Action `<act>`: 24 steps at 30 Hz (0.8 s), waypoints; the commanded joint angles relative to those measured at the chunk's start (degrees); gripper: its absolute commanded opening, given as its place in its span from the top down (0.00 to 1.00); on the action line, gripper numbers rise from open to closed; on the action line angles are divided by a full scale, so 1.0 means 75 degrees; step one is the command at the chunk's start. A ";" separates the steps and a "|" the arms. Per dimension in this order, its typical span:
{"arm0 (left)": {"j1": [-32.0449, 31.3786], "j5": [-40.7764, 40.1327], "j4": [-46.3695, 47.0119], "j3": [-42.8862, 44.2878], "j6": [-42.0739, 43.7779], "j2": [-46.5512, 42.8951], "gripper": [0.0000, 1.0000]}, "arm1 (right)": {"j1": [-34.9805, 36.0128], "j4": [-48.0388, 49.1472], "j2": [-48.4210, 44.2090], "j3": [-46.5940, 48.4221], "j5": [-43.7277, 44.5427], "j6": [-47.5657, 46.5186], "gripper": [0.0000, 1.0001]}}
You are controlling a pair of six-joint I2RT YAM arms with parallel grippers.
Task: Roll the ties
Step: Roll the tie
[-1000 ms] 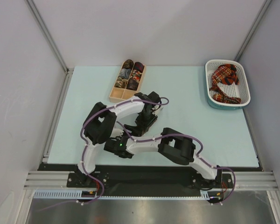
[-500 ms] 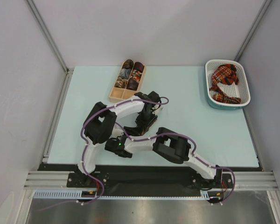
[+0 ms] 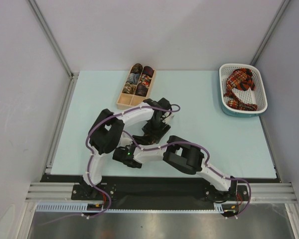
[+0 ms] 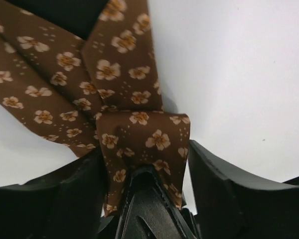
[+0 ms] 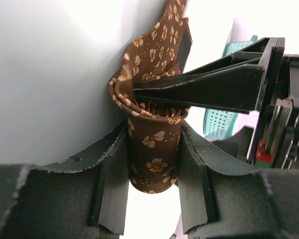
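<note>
Right claw (image 5: 154, 127) is clamped on the brown tie (image 5: 152, 149). In my right wrist feed its two fingers (image 5: 114, 169) press against either side of a short upright roll of the flowered fabric, and the coiled layers show at the roll's top end. One long black finger of the left claw (image 4: 144, 149) reaches across that open end from the right, and loose fabric trails on past it.

On the left wrist feed the same tie is folded over a black part in the middle of the view, with two bands running away up and to the left. The left claw's jaws stand apart on either side of that fold, with the fabric's edges right at the inner faces. They are not pressing it, merely flanking it.

From overhead the tie itself is hidden. Both wrists meet low over the pale counter (image 3: 214, 144), left of its middle and toward the near edge, and the roll sits under them.

Farther back and to the left lies the wooden divided box (image 3: 127, 106), with rolled ties (image 3: 148, 72) filling its far compartments. At the far right corner, well apart from the arms, the white basket (image 3: 241, 113) holds a red plaid tie (image 3: 241, 87) in a loose heap.
</note>
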 commanded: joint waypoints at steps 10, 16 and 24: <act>0.0079 -0.0047 -0.0016 0.0794 -0.0017 -0.1412 0.09 | -0.0085 0.1217 -0.0057 -0.0989 -0.2038 -0.0387 0.70; 0.0570 -0.0387 0.1133 -0.0037 -0.0685 -0.2807 0.00 | -0.0003 0.2283 -0.0818 -0.1832 -0.2119 -0.1033 0.70; 0.2187 0.0209 0.2819 -0.2553 -0.1857 -0.5350 0.00 | -0.0283 0.3070 -0.2691 -0.2607 -0.4190 -0.1128 0.70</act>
